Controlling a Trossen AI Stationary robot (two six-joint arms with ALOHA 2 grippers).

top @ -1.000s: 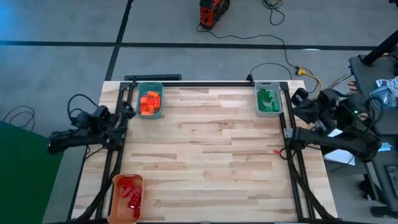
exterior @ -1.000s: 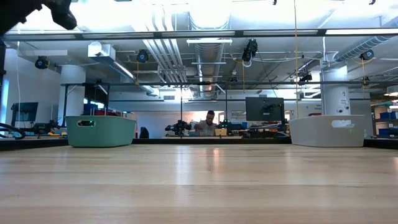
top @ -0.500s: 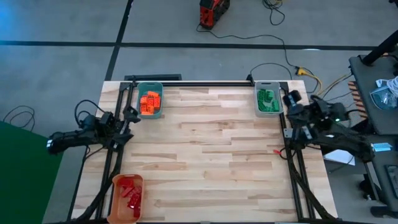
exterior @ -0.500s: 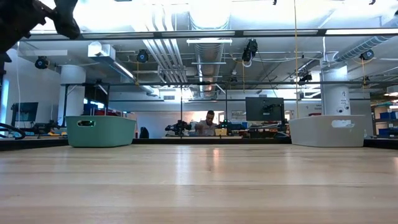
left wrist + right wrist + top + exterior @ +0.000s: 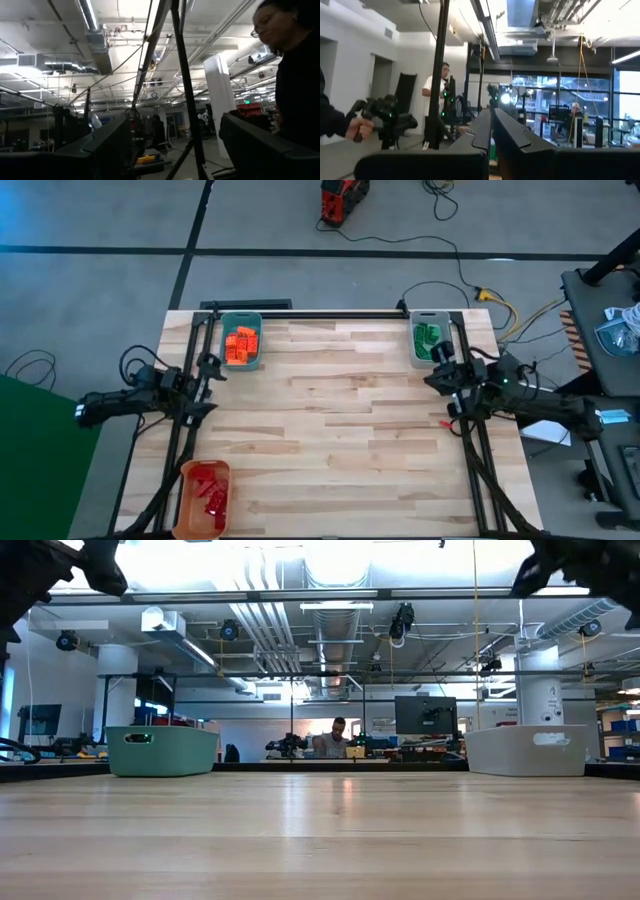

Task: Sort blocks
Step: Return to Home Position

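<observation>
Across the counter (image 5: 340,410): blocks (image 5: 241,345) all binned by colour, sorting apparently complete. Left gripper (image 5: 213,365) wide, right gripper (image 5: 437,372) narrow, both empty, at counter edges.

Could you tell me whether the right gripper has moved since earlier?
Yes. Seen from above, the right gripper swung inward from outside the grey bin to its nearer end.

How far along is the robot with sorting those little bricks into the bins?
Sorting looks done: orange blocks lie in the teal bin, green blocks the grey bin, red blocks the orange bin, and no brick shows on the table. Nothing is in hand: the left gripper, fingers open, hangs at the table's left edge; the right gripper, fingers shut and empty, at its right edge. Probably only parking the arms remains.
</observation>
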